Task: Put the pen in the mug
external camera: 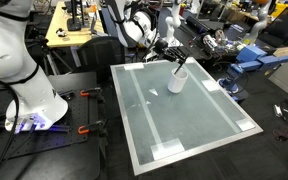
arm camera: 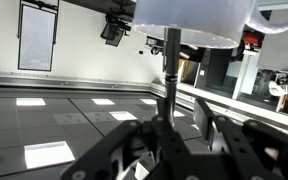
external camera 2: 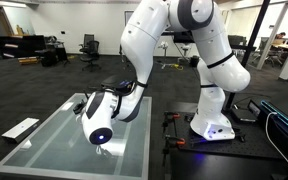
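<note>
The small white mug (external camera: 177, 82) stands on the glass table (external camera: 194, 125) near its far edge. In the wrist view the mug (arm camera: 189, 20) fills the top of the picture. A dark pen (external camera: 180, 66) stands nearly upright with its lower end in the mug. In the wrist view the pen (arm camera: 171, 70) runs from between my fingers up to the mug. My gripper (external camera: 169, 54) is just above the mug, with its fingers (arm camera: 180, 120) on either side of the pen's upper end. The pen lies against one finger, with a gap to the other. In an exterior view my gripper (external camera 2: 102, 143) hides the mug.
White tape patches (external camera: 247, 126) mark the glass table's corners and edges. The robot's base (external camera 2: 212, 125) stands beside the table. Desks, chairs and other machines (external camera: 264, 45) stand around the table.
</note>
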